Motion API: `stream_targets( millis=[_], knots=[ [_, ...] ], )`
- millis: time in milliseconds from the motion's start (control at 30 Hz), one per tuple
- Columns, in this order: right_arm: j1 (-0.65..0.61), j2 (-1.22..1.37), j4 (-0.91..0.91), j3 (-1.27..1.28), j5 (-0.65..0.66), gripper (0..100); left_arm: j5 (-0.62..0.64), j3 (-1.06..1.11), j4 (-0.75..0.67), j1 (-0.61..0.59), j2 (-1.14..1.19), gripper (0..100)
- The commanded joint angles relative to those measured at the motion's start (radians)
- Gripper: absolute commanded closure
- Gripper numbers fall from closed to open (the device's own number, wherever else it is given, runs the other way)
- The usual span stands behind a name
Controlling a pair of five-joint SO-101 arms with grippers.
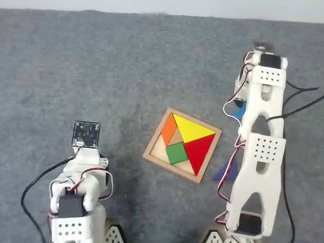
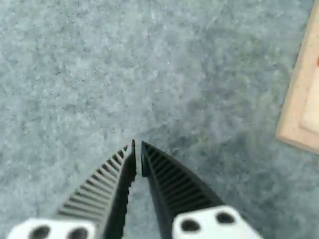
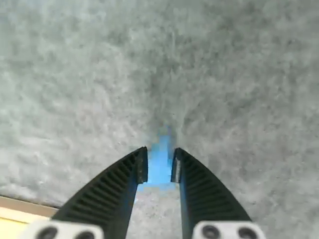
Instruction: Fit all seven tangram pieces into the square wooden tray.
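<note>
The square wooden tray lies mid-table, turned like a diamond, with orange, yellow, red and green pieces inside. Bare wood shows at its middle and lower corner. My right gripper is shut on a light blue piece, just right of the tray's far corner; the same blue piece peeks from under the right arm. A purple triangle lies on the carpet beside the tray's right edge, partly under the arm. My left gripper is shut with nothing in it, over carpet left of the tray.
Grey carpet covers the whole table. The right arm stretches along the tray's right side, with black and red cables hanging beside it. The left arm is folded near the front edge. The tray's edge shows near my right gripper.
</note>
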Motion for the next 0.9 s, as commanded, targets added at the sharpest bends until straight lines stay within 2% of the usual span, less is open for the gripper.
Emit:
stream_targets(
  millis=[0, 133, 267, 400, 567, 867],
  knots=[
    [-0.012, -0.025, 0.045, -0.052, 0.018, 91.3, 0.015, -0.013, 0.006, -0.003, -0.017, 98],
    [-0.013, -0.042, 0.050, 0.017, 0.049, 91.4, 0.015, -0.013, 0.006, -0.003, -0.017, 98],
    [-0.018, -0.166, 0.050, 0.190, 0.032, 92.9, 0.015, -0.013, 0.006, -0.003, -0.017, 98],
    [-0.047, -0.331, 0.039, 0.391, -0.097, 89.0, 0.015, -0.013, 0.006, -0.003, -0.017, 98],
    [-0.059, -0.375, 0.027, 0.440, -0.284, 78.2, 0.015, -0.013, 0.006, -0.003, -0.017, 98],
    [-0.093, -0.297, -0.094, 0.440, -0.554, 77.9, 0.015, -0.013, 0.006, -0.003, -0.017, 98]
  ],
)
